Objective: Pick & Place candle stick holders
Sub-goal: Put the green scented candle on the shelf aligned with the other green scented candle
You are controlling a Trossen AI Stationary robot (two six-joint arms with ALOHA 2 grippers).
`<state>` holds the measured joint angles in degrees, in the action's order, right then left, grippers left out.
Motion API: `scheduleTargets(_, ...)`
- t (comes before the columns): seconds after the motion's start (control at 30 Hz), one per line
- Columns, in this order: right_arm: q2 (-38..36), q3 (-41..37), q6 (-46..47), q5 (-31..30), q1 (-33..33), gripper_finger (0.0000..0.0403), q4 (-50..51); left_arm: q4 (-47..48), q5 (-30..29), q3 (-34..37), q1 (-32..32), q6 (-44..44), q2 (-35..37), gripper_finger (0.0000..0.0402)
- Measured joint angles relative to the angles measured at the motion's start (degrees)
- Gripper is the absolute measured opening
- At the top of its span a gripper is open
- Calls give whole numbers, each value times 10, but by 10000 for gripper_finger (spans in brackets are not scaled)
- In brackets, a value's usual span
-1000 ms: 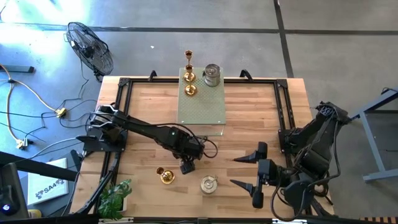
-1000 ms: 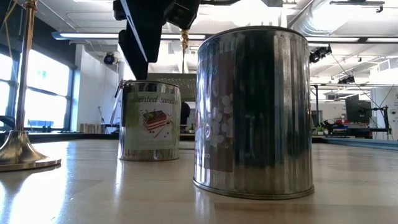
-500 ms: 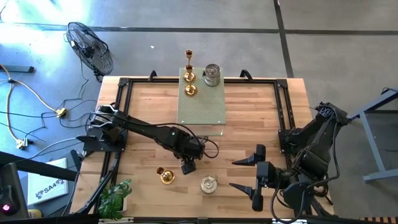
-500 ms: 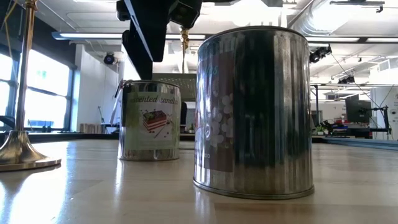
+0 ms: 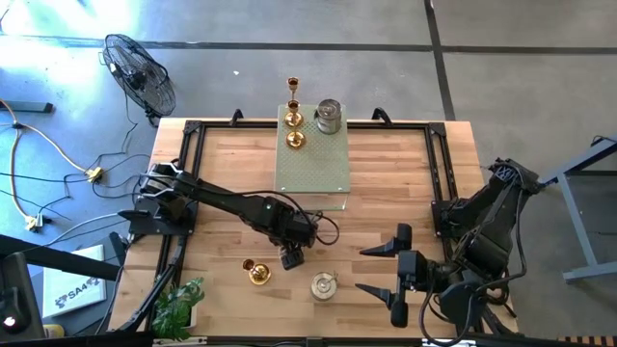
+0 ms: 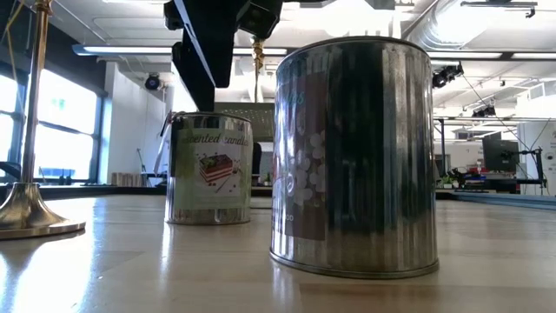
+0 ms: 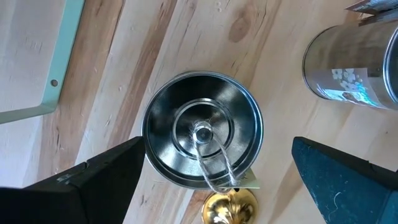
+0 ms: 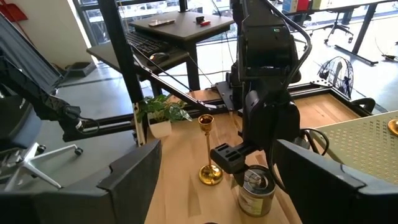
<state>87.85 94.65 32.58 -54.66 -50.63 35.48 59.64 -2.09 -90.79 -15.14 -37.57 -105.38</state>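
Silver holder (image 7: 202, 138) stands upright, mouth up, under the left gripper (image 5: 290, 256), jaws spread wide, empty; right gripper (image 5: 378, 269) open, empty.

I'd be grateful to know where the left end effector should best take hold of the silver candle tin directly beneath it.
Probably by its round side wall, from straight above. The silver candle tin stands upright and open-topped, its rim facing the left end effector, whose open fingers are still above it. Closing across the widest part of the wall seems safest; the gold holder stands close beside it, so descend vertically.
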Motion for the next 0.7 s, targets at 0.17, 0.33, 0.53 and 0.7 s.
scheduleTargets(0.17, 0, 0, 0, 0, 0, 307, 0, 9, 5, 1, -1, 3, -16, 399)
scheduleTargets(0.33, 0, 0, 0, -3, 0, 307, -1, -3, 14, 0, -7, 11, -32, 399)
scheduleTargets(0.53, 0, 0, 0, -2, 0, 307, 0, -15, 20, 0, -7, 13, -36, 399)
scheduleTargets(0.7, 0, 0, 0, -3, 0, 307, 0, -17, 20, 0, -6, 16, -37, 399)
